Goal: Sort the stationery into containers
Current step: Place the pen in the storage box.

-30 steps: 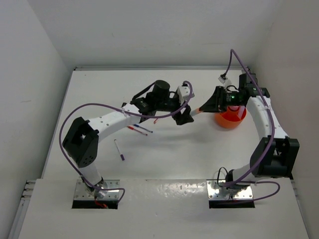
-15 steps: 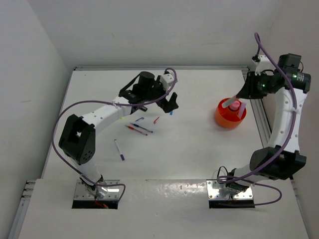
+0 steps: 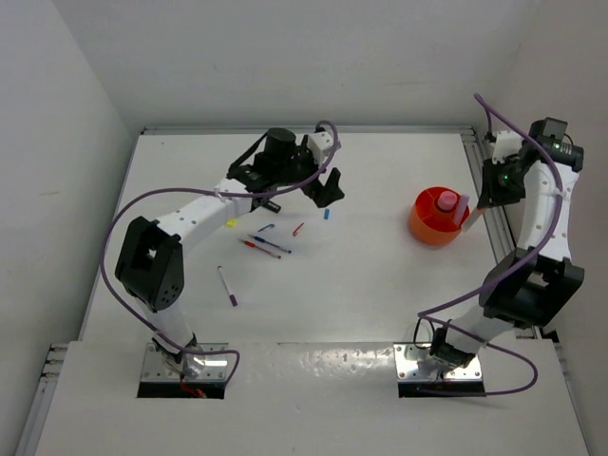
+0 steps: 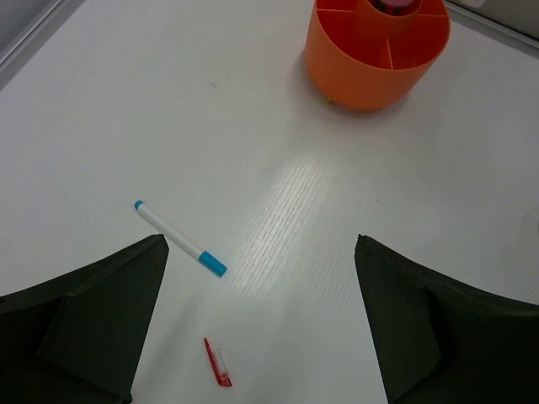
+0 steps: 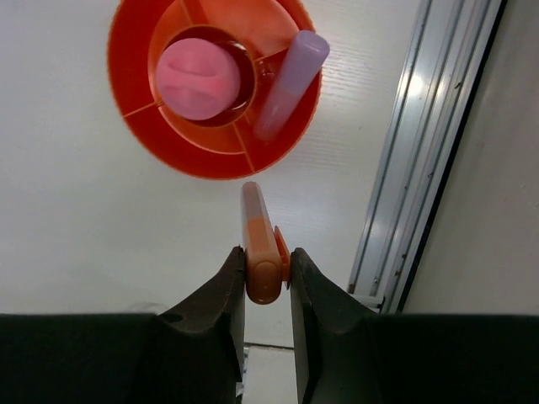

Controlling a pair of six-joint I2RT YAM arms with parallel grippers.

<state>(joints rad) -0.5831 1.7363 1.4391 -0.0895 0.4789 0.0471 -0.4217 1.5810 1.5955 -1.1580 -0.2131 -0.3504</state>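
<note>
Deposit of one item into the container is the step in hand. The right gripper pinches the orange marker at its near end, both fingers pressed against the barrel. The marker's free end points toward the orange bowl and stops just short of its rim. The bowl is divided into a round centre well and outer segments. The pink-capped bottle stands in the centre well, and the lilac marker leans in one outer segment on the side nearest the rail.

The left gripper hangs above the table with its fingers spread wide and nothing between them. The blue-capped white pen lies just ahead of its left finger, and a small red piece lies nearer the camera. In the overhead view, further stationery lies loose on the left half of the table. This includes the purple pen, the red and blue pens and a small yellow item, so most of the sorting appears to be outstanding.

Next move, as judged:
1. Carry the orange marker over an open outer segment, clear of the lilac marker.
2. Tilt the marker tip-down before release, or it may catch the rim and roll off.
3. Align the left gripper across the white pen before closing.
</note>
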